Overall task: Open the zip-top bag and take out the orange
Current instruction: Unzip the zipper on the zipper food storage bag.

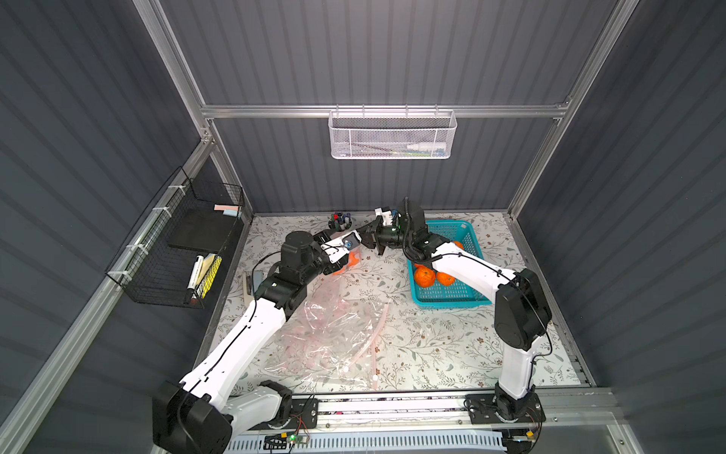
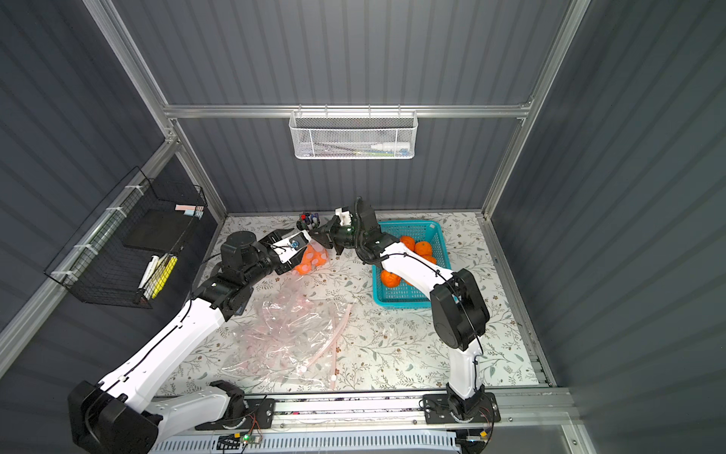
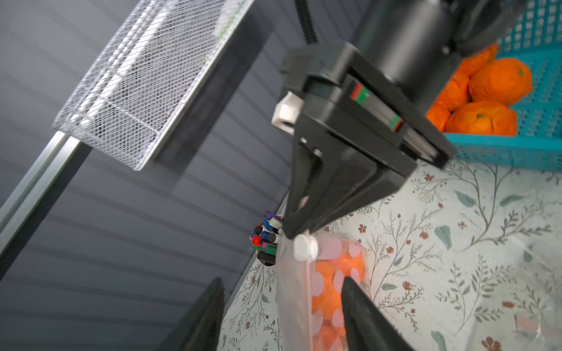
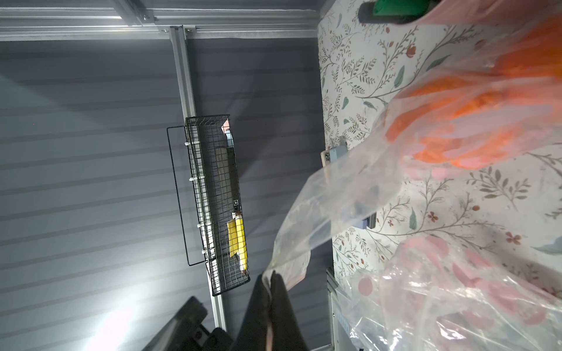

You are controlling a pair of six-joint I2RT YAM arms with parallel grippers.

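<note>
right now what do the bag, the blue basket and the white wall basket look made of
The bag: thin clear plastic film, glossy, with pink dots; it crumples and the orange shows through.
The blue basket: likely stiff moulded plastic with a dull finish, going by its regular lattice holes.
The white wall basket: probably metal mesh, painted white; fine see-through weave.

Both top views look steeply down from high above the front rail (image 1: 393, 405), covering the whole table (image 1: 432, 353). The left wrist camera looks closely along its fingers (image 3: 365, 319) toward the back wall (image 3: 121, 228). The right wrist camera looks along its fingers (image 4: 279, 304) toward the side wall (image 4: 91, 182). Both wrist views share the bag (image 3: 334, 258) just past the fingertips.
</note>
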